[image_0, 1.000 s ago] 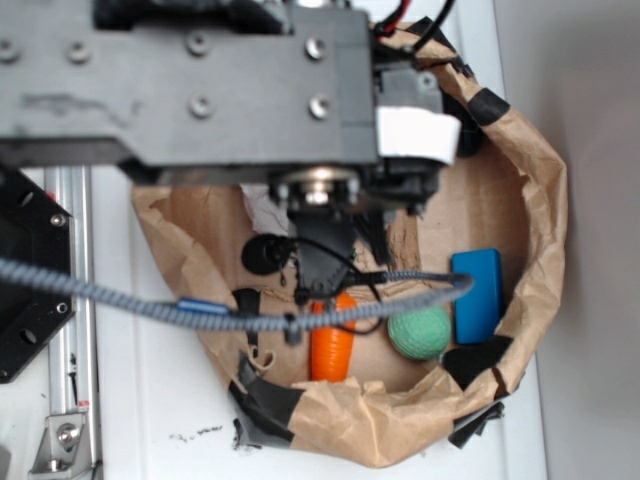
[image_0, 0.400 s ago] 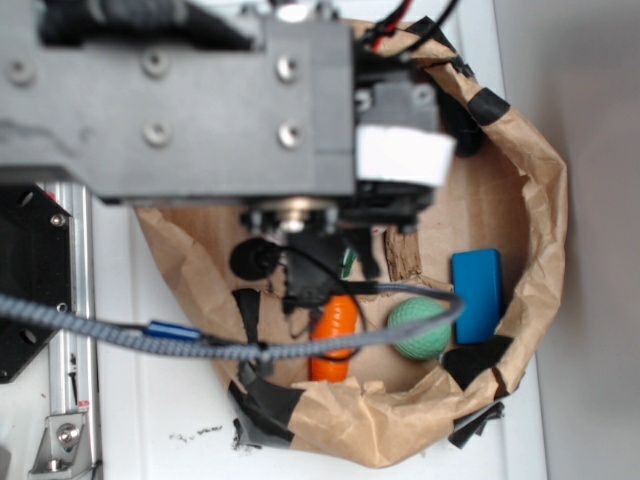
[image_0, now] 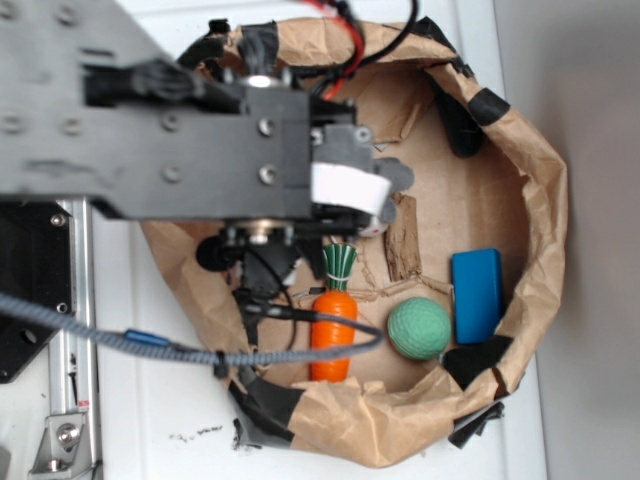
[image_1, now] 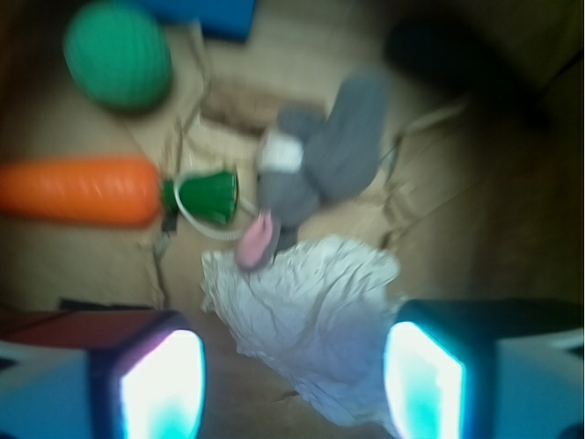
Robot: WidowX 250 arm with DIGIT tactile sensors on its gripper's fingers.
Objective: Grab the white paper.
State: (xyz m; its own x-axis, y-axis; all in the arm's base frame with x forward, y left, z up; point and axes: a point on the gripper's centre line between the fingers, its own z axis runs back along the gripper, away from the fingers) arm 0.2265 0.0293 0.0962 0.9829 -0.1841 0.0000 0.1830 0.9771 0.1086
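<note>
No lettering, number or brand can be read anywhere. The white tag (image_0: 347, 188) on the arm above the brown paper bag (image_0: 545, 200) is blank, the blue block (image_0: 476, 294) inside the bag shows a plain face, and the dark scribbles (image_0: 195, 436) on the tabletop just left of the bag's lower edge form no legible word.

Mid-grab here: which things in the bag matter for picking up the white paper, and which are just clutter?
Job:
white paper
gripper, open, jaws either side of the paper

Lying about:
orange toy carrot
green ball
blue block
grey plush bunny
brown paper bag
</note>
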